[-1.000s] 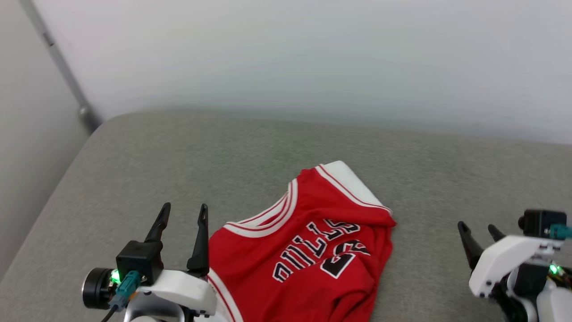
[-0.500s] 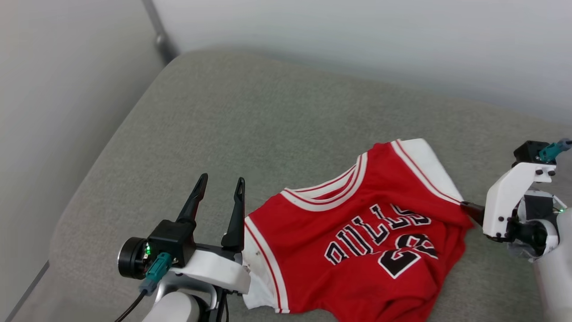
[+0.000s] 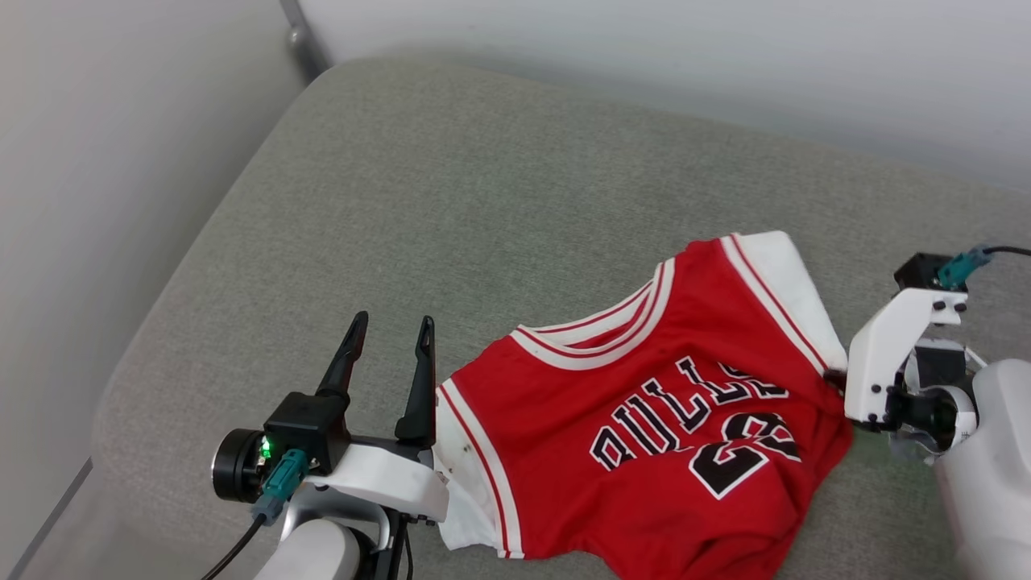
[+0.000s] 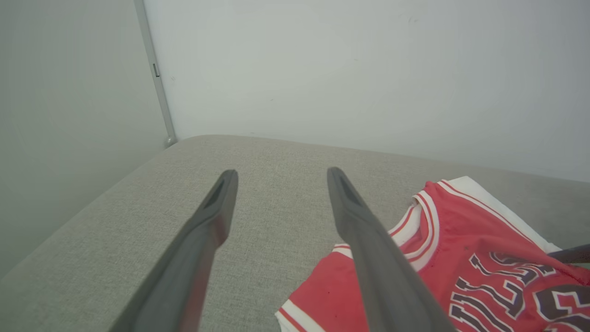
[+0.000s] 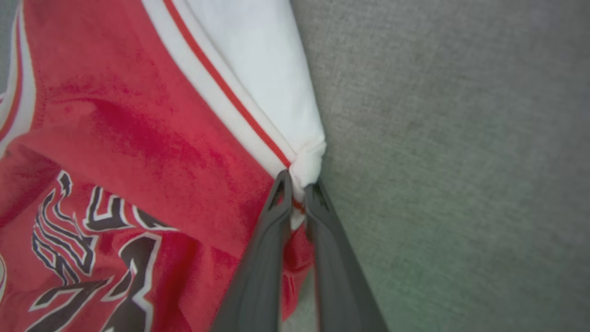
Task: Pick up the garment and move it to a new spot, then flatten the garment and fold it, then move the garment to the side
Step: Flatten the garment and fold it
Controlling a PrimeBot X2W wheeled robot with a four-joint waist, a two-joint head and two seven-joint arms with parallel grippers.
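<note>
The garment (image 3: 644, 419), a red jersey with white sleeves, striped trim and black "BULLS" lettering, lies face up and rumpled on the grey cushion (image 3: 451, 201). At its right edge my right gripper (image 3: 834, 377) is shut on the garment; in the right wrist view the fingertips (image 5: 297, 191) pinch the bunched white sleeve hem of the garment (image 5: 138, 129). My left gripper (image 3: 391, 326) stands open just left of the garment's near sleeve, fingers apart and holding nothing. The left wrist view shows the left gripper (image 4: 281, 175) above bare cushion, with the garment (image 4: 465, 249) to the right.
A pale wall (image 3: 644, 64) runs behind the cushion, with a grey metal post (image 3: 302, 36) at the back left corner. The cushion's rounded left edge (image 3: 161, 306) drops off toward a pale side surface. Bare cushion lies behind and left of the garment.
The head view has shifted, so the scene sits further right. My right gripper reached the garment's right sleeve hem and closed on it. The left gripper stayed open.
</note>
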